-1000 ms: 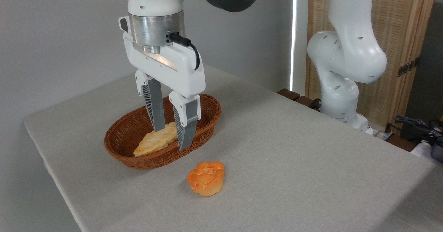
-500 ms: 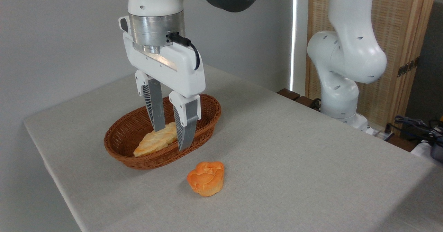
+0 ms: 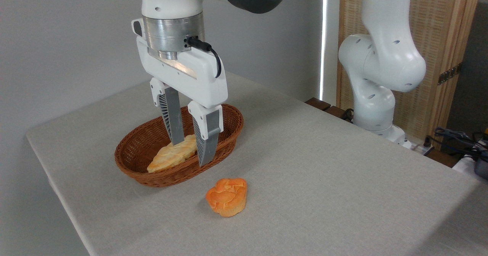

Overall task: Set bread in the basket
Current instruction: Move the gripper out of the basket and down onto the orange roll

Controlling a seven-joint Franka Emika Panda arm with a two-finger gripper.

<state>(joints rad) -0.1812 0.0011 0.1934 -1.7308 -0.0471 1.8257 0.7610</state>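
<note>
The oval brown woven wicker basket (image 3: 131,160) sits towards the left end of the bench (image 3: 324,172), close to its front-left edge. A pale-yellow leaf-shaped pastry (image 3: 171,157) lies inside it. The white two-finger end effector (image 3: 190,153) hangs over the basket, jaws parted a moderate width and gripping nothing, fingertips straddling the pastry's right end. The small bright-orange lumpy bun (image 3: 227,201) rests on the bench outside the basket, just beside its front rim, to the right of and nearer the camera than the end effector. The bun is chunky, with no marked long axis. Open bench surrounds the bun, ample towards the right, so approach from above appears unobstructed.
</note>
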